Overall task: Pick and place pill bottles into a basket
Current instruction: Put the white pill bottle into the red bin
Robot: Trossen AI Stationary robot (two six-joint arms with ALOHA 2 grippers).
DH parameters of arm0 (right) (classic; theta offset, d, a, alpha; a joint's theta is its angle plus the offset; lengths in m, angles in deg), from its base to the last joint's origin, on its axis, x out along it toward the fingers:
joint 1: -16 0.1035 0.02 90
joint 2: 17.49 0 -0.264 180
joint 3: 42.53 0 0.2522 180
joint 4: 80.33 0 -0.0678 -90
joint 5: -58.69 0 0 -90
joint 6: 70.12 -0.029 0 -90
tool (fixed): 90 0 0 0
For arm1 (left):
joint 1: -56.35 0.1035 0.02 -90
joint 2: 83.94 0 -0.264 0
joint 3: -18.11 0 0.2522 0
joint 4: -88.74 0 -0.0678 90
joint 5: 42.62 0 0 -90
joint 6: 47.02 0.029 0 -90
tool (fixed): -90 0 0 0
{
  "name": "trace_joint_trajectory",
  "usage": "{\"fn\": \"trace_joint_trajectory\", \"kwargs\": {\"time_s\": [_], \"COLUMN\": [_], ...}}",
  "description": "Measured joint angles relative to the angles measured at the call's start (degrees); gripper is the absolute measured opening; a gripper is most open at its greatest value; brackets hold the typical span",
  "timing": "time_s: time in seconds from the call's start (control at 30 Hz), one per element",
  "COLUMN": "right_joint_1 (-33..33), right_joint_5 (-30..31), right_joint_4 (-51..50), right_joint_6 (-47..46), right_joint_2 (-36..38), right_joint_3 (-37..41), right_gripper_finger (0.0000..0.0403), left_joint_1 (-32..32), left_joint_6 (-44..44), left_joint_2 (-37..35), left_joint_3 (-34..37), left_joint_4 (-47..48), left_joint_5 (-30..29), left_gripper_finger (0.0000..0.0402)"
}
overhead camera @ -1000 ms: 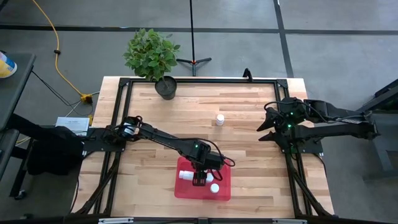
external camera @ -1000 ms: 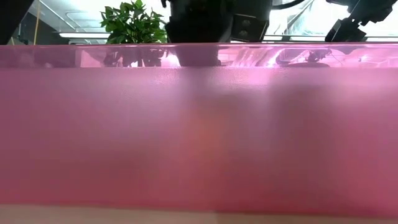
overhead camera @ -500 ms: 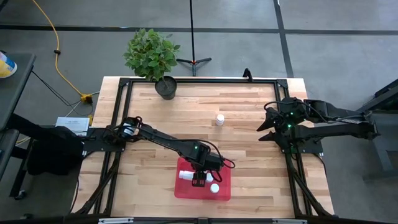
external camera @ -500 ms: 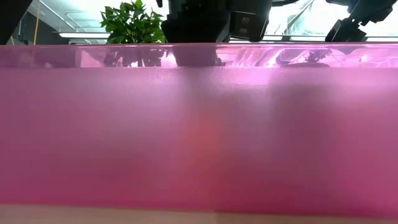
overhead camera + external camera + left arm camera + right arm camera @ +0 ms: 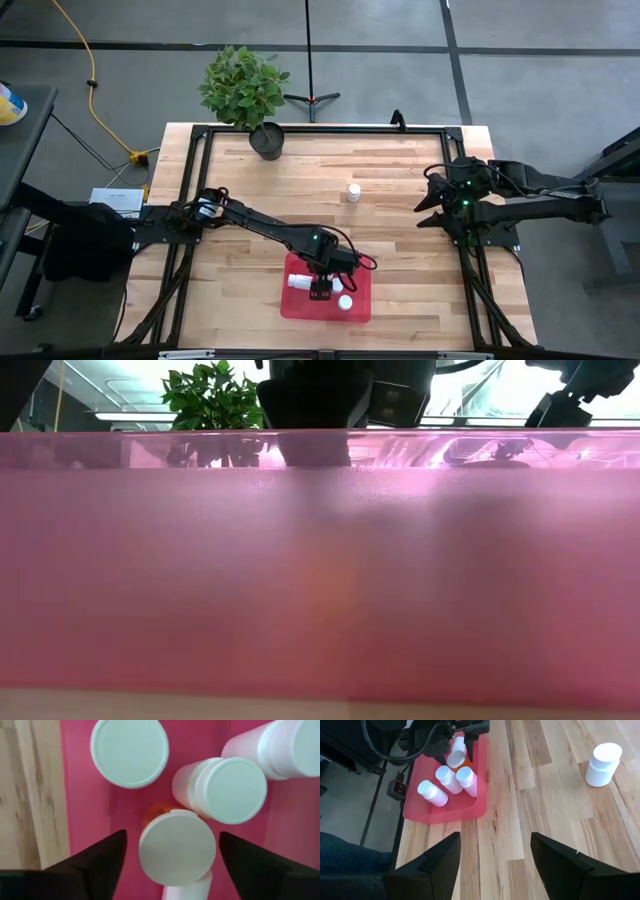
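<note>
The red tray (image 5: 300, 306) lies near the table's near edge, and its wall (image 5: 320, 560) fills the low view. Several white-capped pill bottles are in it (image 5: 445, 777). My left gripper (image 5: 320, 290) is open above the tray. Its fingers stand on either side of an amber bottle's white cap (image 5: 177, 847), with tray showing in the gaps. One white bottle (image 5: 353, 191) stands upright on its base on the bare wood at mid-table, also in the right wrist view (image 5: 602, 765). My right gripper (image 5: 424, 200) waits, open and empty, at the table's right edge.
A dark pot with a green plant (image 5: 267, 140) stands at the table's far left. A black frame (image 5: 330, 128) runs round the table's edge. Bare wood lies between the tray and the lone bottle.
</note>
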Motion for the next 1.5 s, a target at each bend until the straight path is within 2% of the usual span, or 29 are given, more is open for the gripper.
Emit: {"fn": "trace_joint_trajectory", "kwargs": {"time_s": [0.1, 0.17, 0.43, 0.63, 0.93, 1.5], "right_joint_1": [0.0, 0.01, -0.01, 0.01, 0.01, 0.01], "right_joint_5": [0.04, 0.09, 0.21, 0.2, 0.37, 0.35], "right_joint_4": [-0.11, -0.11, -0.11, -0.09, -0.09, -0.09], "right_joint_6": [0.07, 0.25, 0.36, 0.36, 0.37, 0.33], "right_joint_2": [-0.01, -0.01, -0.01, 0.01, -0.01, 0.0], "right_joint_3": [0.0, 0.0, 0.0, 0.0, 0.0, 0.0], "right_gripper_finger": [0.0232, 0.0232, 0.0232, 0.0232, 0.0232, 0.0232], "left_joint_1": [0.0, 0.0, 0.0, 0.0, -0.76, -4.3], "left_joint_6": [-0.41, -0.5, -2.14, -2.25, -3.33, -3.45], "left_joint_2": [0.0, 0.0, 0.0, 0.0, 0.0, 0.0], "left_joint_3": [0.0, 0.0, 0.0, 0.0, 0.0, 0.0], "left_joint_4": [-0.09, 0.76, 3.64, 7.04, 9.94, 14.55], "left_joint_5": [-0.8, -1.41, -0.91, 1.92, 6.48, 2.91], "left_gripper_finger": [0.0386, 0.0396, 0.0383, 0.0398, 0.0393, 0.0392]}}
